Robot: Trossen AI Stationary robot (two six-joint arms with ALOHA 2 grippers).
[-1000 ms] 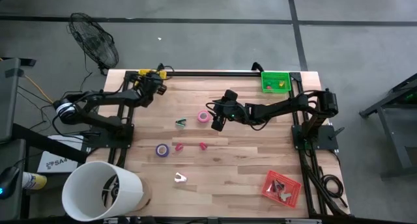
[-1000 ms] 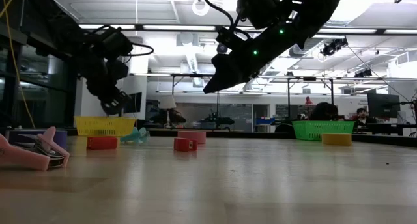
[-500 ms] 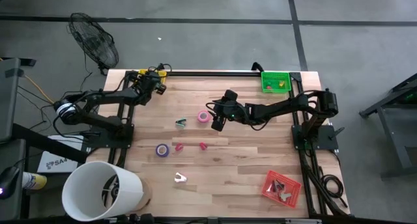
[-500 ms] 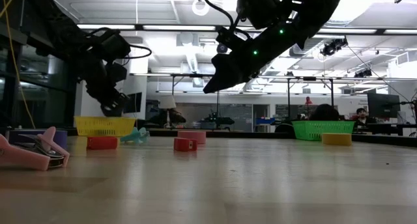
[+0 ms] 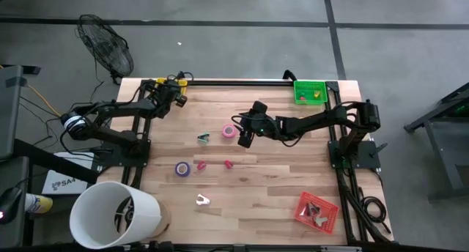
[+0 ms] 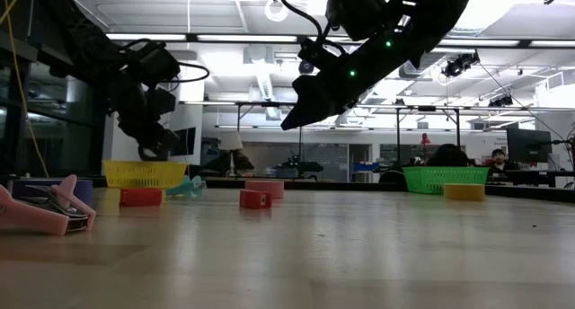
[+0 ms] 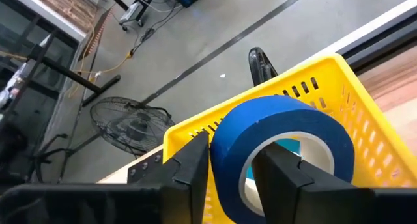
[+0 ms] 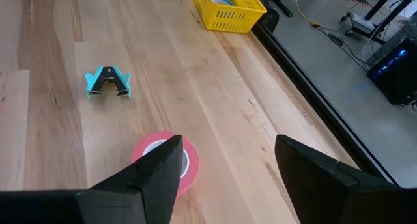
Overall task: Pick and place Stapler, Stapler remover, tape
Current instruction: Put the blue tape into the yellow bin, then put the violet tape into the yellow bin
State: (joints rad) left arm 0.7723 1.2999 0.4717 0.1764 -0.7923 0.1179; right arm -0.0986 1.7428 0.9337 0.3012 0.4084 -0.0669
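My left gripper [image 5: 173,95] is at the table's far left corner, by the yellow basket [image 5: 171,82], opening to let go of a blue tape roll [image 7: 287,123]; the basket [image 7: 329,87] shows behind the roll. My right gripper [image 5: 243,137] hangs open above mid-table, just right of the pink tape roll [image 5: 229,131], which lies flat on the wood [image 8: 166,162]. A teal staple remover [image 5: 204,139] lies left of it. A purple tape roll [image 5: 182,168] and a white staple remover [image 5: 203,201] rest nearer the front edge. My left gripper is letting go of the blue tape roll's wall [image 7: 228,162]. One finger [image 7: 287,178] is inside the roll's hole and the other [image 7: 189,168] is outside. The roll is lifted clear and tilted, at the yellow basket's rim.
Two small pink pieces [image 5: 201,164] [image 5: 228,164] lie mid-table. A green basket [image 5: 309,91] sits at the far right corner, a red basket [image 5: 316,212] at the near right. A white bucket [image 5: 113,215] stands off the near left corner.
My left gripper has barely moved and has started to open on the blue tape at the yellow basket.
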